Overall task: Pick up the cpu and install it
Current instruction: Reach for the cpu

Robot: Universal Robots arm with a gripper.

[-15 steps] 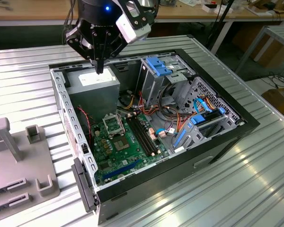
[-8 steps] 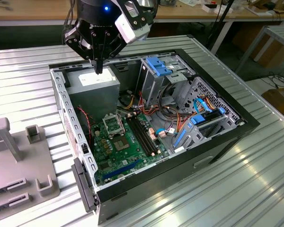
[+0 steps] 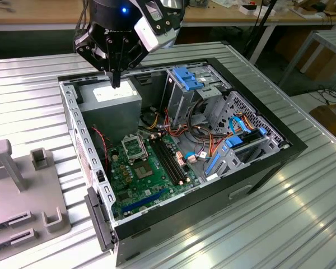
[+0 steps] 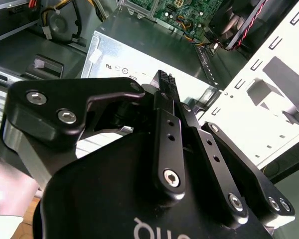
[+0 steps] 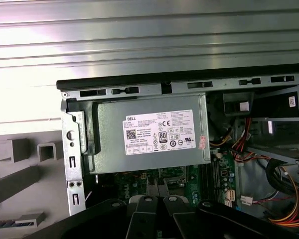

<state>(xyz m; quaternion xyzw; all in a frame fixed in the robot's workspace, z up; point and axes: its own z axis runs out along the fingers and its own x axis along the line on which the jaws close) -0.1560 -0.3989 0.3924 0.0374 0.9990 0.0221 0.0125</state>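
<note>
tool [image 3: 115, 84] narrow, fingers together, hovering over grey power supply [image 3: 109, 102] inside open PC case [image 3: 213, 189], near surface's [image 3: 302, 224] far edge

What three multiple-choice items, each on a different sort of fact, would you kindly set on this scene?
1. Where is the gripper?
A. above the grey metal box
B. low among the coloured cables
C. over the grey fixture beside the case

2. What colour is the bracket on top of the drive cage?
A. red
B. blue
C. yellow

3. How does the computer case lie?
A. upright, panel on
B. on its side, closed
C. on its side, open, motherboard showing

Answers:
1 A: in the exterior view it hangs over the box in the case's corner.
2 B: the plastic is plainly blue.
3 C: the green board and its cables lie bare.
</note>
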